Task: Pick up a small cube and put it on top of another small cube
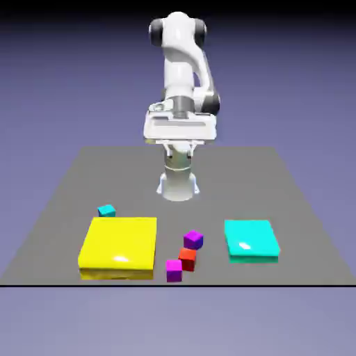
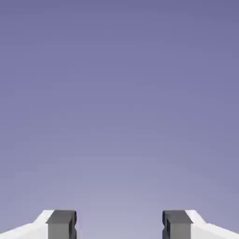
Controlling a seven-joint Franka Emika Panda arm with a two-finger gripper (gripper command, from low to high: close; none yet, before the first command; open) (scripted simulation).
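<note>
Red cube (image 1: pixel 187 259) on the grey bench (image 1: pixel 62 201), touching the purple cube (image 1: pixel 193 240) and magenta cube (image 1: pixel 174 270), between yellow slab (image 1: pixel 118 243) and cyan slab (image 1: pixel 251 240). Teal cube (image 1: pixel 106 210) just behind the yellow slab. End effector (image 2: pixel 119 226) released, empty, raised well apart from the cubes.

Grey table (image 1: pixel 62 201) carries yellow slab (image 1: pixel 118 245), cyan slab (image 1: pixel 251 239), four small cubes.

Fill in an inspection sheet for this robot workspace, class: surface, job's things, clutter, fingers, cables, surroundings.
Surface: grey table, flat.
Job's things: purple cube; red cube between two other small cubes, close against them; small teal cube at the yellow slab's far corner, nothing on top.
Clutter: yellow slab, teal slab, magenta cube.
Fingers: gripper open, nothing between, raised above the table.
Cables: nothing seen.
Surroundings: plain blue-violet backdrop.
</note>
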